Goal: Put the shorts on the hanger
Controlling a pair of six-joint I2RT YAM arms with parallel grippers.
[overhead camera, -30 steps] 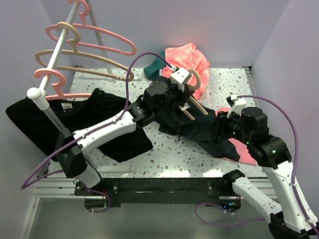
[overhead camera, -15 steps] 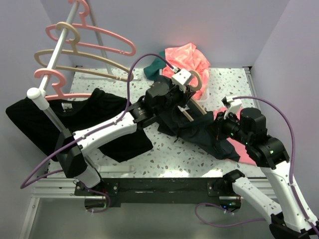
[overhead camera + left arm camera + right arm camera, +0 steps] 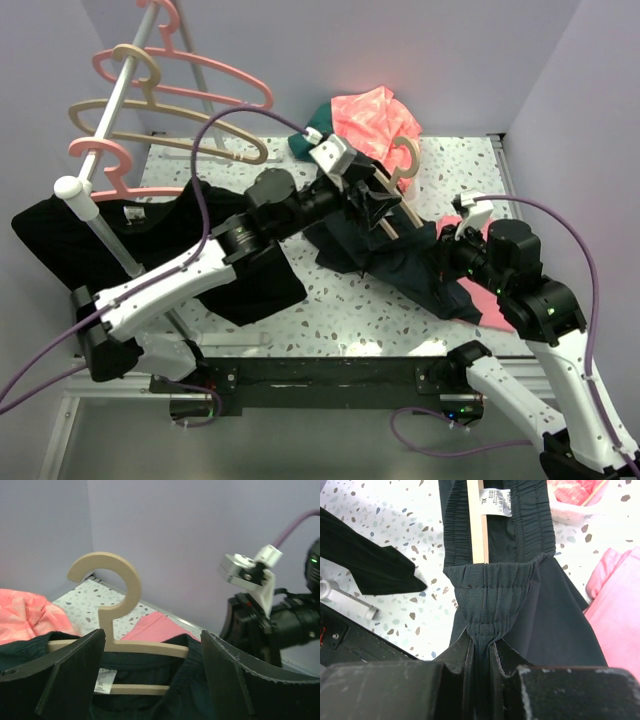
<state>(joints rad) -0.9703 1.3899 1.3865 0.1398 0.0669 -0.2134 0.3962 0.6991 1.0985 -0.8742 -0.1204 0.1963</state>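
Two-fingered right end effector [image 3: 481, 652] clenching shorts [image 3: 560, 625], left end effector [image 3: 152, 635] seemingly spread astride hanger [image 3: 131, 587]

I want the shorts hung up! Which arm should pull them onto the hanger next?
Probably right: the right gripper is shut on the shorts waistband at the hanger end, while the left gripper is open near the hook.

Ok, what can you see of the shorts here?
The shorts are dark navy, soft fabric, with a gathered elastic waistband and a white XL label inside. They are held up above the speckled table, with the tan hanger bar passing inside the waistband. The right pincer is shut on a bunched fold of waistband. One edge lies against a pink garment.
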